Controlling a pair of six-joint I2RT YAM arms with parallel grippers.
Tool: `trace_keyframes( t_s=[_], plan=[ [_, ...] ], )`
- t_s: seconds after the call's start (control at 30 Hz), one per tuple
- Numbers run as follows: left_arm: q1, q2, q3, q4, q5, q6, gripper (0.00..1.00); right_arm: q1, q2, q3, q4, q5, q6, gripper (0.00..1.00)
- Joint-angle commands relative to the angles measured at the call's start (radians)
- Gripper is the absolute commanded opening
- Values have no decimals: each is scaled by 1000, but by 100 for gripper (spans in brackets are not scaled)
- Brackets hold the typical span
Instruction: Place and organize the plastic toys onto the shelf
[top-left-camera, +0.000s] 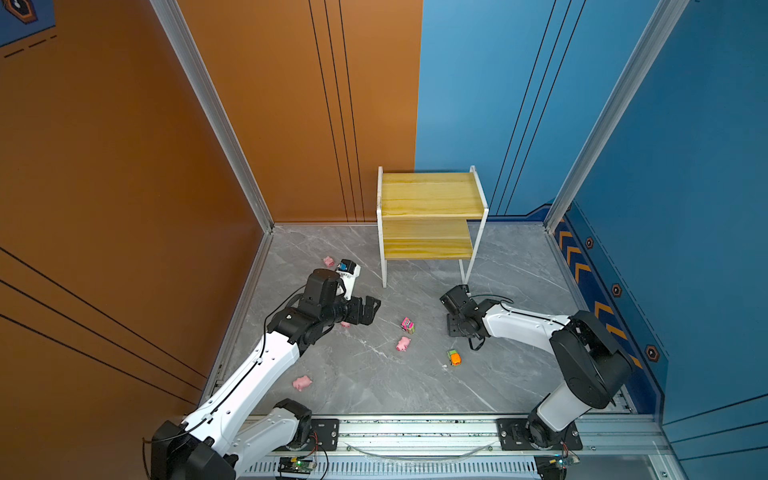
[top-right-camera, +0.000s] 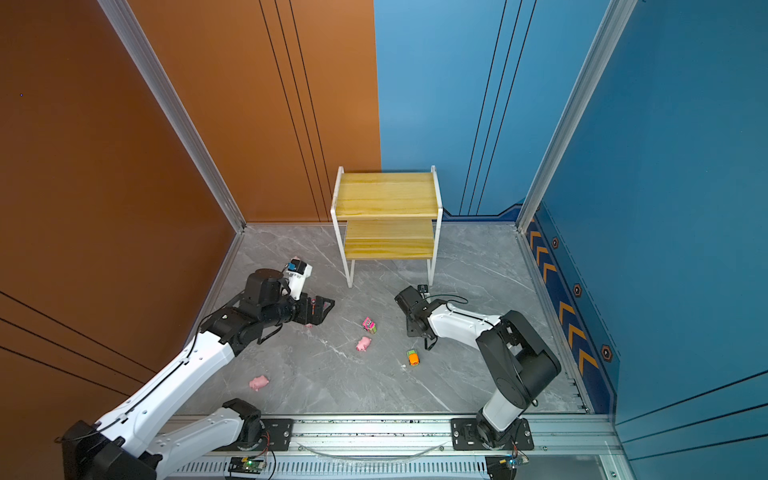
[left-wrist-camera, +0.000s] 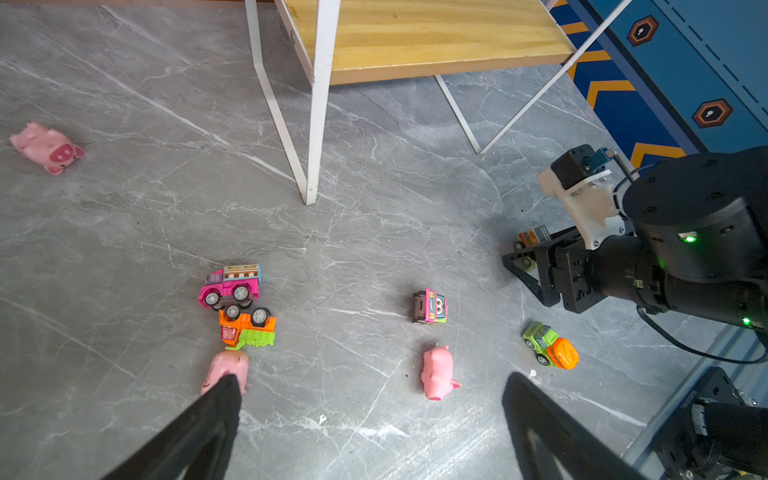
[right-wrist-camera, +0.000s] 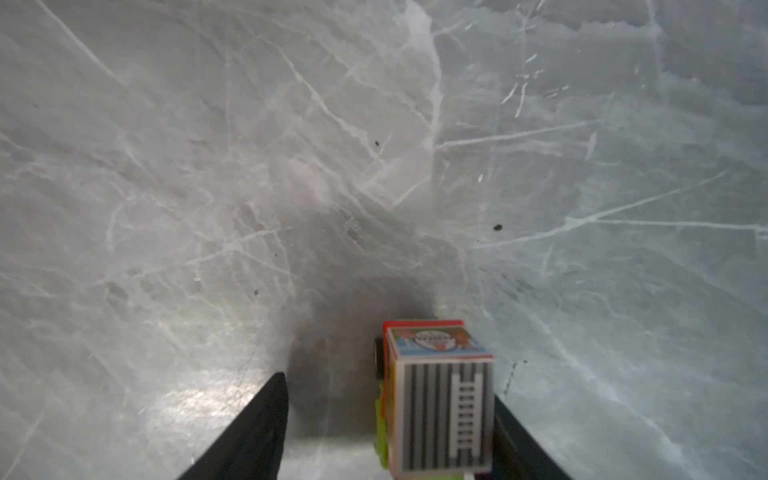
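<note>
1. Toys (top-left-camera: 403, 344) are all lying on the floor (top-left-camera: 415, 386) in the lower middle of both top views. None are sitting on the shelf (top-left-camera: 432, 199), which is standing at centre frame.
2. Right gripper (right-wrist-camera: 386, 386) is standing part open around a truck (right-wrist-camera: 440, 399) at the bottom of the right wrist view. The truck is touching one finger (right-wrist-camera: 511, 436) and showing a gap to the other, so nothing is clamped.
3. Risk: closing off-centre is likely shoving or tipping the truck. It has wheels, so it may roll out.
4. Left gripper (left-wrist-camera: 372, 378) is hanging wide open and empty, one fingertip (left-wrist-camera: 224, 399) overlapping a pig (left-wrist-camera: 226, 365) at lower left of the left wrist view.
5. Risk: descending there is likely nudging the pig into the orange truck (left-wrist-camera: 247, 328) and pink truck (left-wrist-camera: 230, 284), which are touching just above it.
6. Risk: the shelf legs are standing close to the right arm, so a lift may clip them.
</note>
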Motion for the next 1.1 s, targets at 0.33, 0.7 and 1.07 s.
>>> trace_keyframes(
  t_s=[0.33,0.7,1.07],
  plan=[
    [-17,-19,-11,9,26,6,99,-16,-223,-228,283,7,41,60],
    [-23,-49,-19,27,37,7,99,29,-401,-487,636,110,18,55],
    [-23,-67,-24,32,41,3,99,90,-316,-510,769,209,-41,51]
  ],
)
